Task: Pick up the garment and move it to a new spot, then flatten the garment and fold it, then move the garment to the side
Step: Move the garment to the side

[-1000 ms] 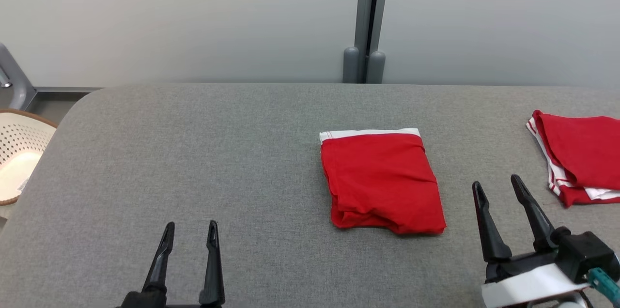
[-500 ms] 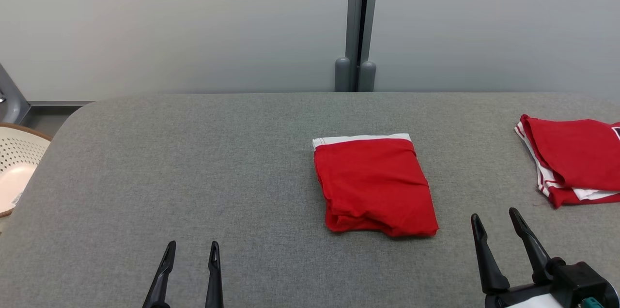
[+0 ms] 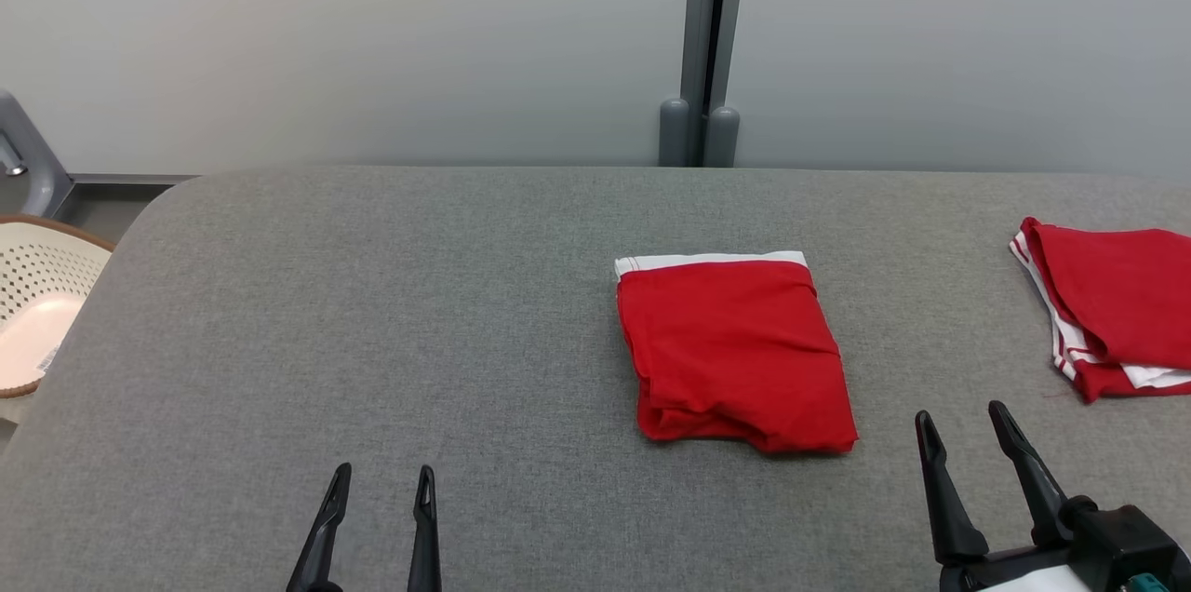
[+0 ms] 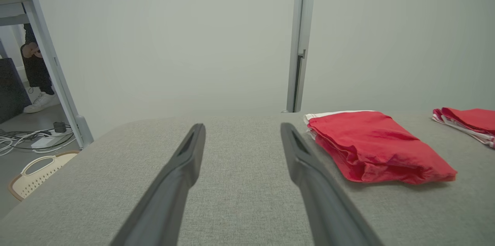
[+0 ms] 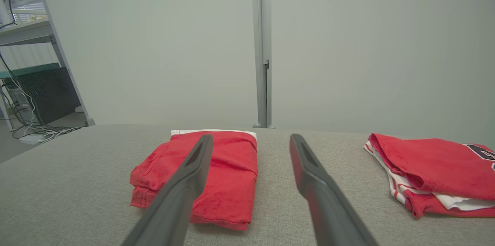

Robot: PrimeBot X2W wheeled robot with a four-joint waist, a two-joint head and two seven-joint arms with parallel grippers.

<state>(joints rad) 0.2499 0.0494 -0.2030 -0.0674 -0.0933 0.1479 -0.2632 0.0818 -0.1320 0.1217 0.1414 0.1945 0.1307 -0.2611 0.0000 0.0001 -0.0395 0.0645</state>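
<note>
Right pincer was wide and empty, drawn back toward my near edge of the counter compared with a second ago. My left pincer was the same: wide, empty, pulled back a little. The garment lay folded, red with a white band on its far edge, centre-right on the counter, clear of both pincers. A second folded piece sat at far right. My read: fold done and released. Only shifting the garment aside was left, probably with the right pincer.

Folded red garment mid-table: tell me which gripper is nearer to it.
Right. The right gripper sits just beyond the near right corner of the garment; the left gripper is farther off, to its near left.
</note>
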